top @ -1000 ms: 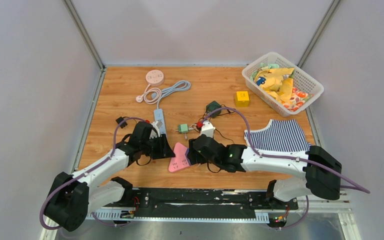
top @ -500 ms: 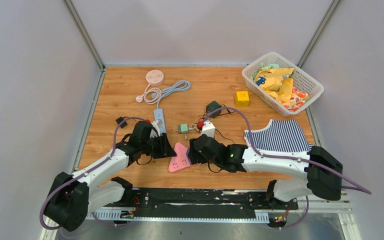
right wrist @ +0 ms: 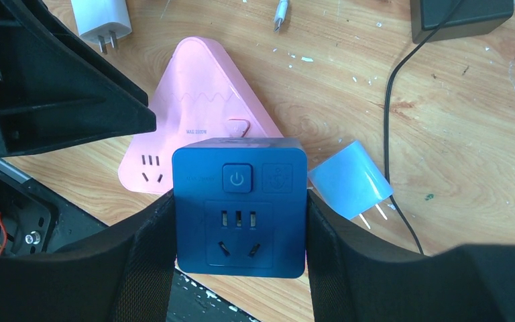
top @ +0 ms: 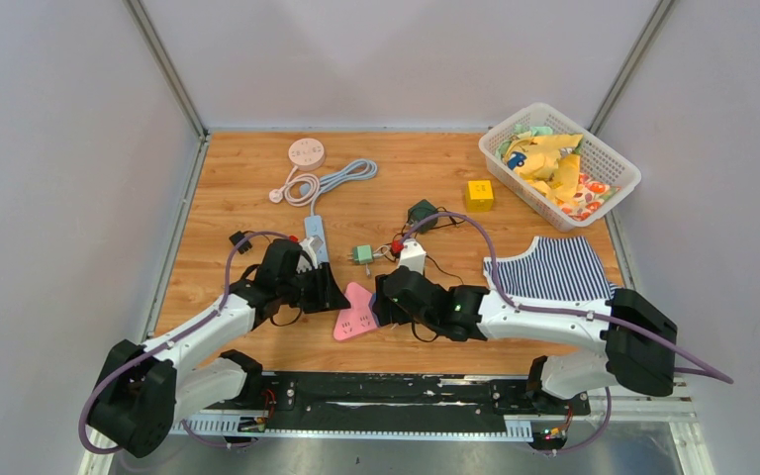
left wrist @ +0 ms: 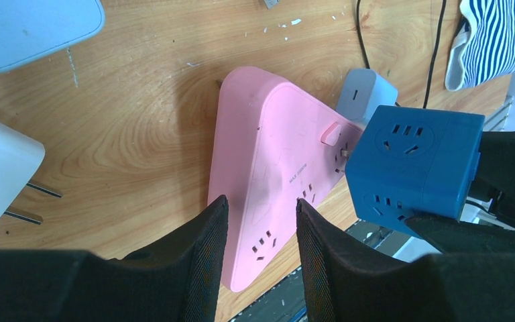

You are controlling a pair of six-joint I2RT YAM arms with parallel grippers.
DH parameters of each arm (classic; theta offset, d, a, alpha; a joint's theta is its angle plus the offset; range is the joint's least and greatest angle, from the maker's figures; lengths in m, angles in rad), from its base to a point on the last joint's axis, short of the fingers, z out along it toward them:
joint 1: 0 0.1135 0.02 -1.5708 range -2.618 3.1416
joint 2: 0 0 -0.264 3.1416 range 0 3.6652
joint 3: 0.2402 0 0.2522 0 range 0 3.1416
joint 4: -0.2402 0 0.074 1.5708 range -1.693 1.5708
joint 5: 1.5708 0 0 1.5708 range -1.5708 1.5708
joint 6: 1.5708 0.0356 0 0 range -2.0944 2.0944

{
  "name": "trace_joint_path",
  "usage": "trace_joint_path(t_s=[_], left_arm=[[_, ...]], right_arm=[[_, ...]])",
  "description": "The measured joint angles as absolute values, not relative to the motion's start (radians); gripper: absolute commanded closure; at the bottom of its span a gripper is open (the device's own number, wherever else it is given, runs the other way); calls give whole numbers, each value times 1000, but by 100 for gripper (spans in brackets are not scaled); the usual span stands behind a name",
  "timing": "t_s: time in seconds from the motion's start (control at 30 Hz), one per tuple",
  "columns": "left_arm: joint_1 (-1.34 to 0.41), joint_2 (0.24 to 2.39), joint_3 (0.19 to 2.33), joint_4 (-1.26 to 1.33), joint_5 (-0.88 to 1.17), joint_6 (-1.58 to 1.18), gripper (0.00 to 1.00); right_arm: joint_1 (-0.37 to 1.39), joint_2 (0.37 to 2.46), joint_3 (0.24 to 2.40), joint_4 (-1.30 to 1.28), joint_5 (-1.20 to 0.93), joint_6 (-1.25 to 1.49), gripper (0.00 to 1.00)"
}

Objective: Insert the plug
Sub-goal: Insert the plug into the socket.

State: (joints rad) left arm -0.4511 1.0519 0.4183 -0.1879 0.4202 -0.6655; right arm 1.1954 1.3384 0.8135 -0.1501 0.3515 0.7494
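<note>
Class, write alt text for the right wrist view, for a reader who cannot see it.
A blue cube socket is clamped in the right gripper, partly covering a pink triangular power strip that lies on the wooden table. A light blue charger lies to the cube's right.

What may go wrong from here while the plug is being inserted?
The blue plastic cube adapter, clamped in the right tool, hides its pins, so they may miss the slots of the pink triangular power strip.
The left tool stands open over the strip's near sockets and may block the cube.
The light blue charger lies beside the cube and may get knocked.
</note>
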Motion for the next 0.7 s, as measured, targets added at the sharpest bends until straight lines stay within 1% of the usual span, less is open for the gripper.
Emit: trace_joint_path(t_s=[0.7], left_arm=[[-451,1065,413,-181,424,-665,56]], right_arm=[[1205,1361,812,-109,370,731,100]])
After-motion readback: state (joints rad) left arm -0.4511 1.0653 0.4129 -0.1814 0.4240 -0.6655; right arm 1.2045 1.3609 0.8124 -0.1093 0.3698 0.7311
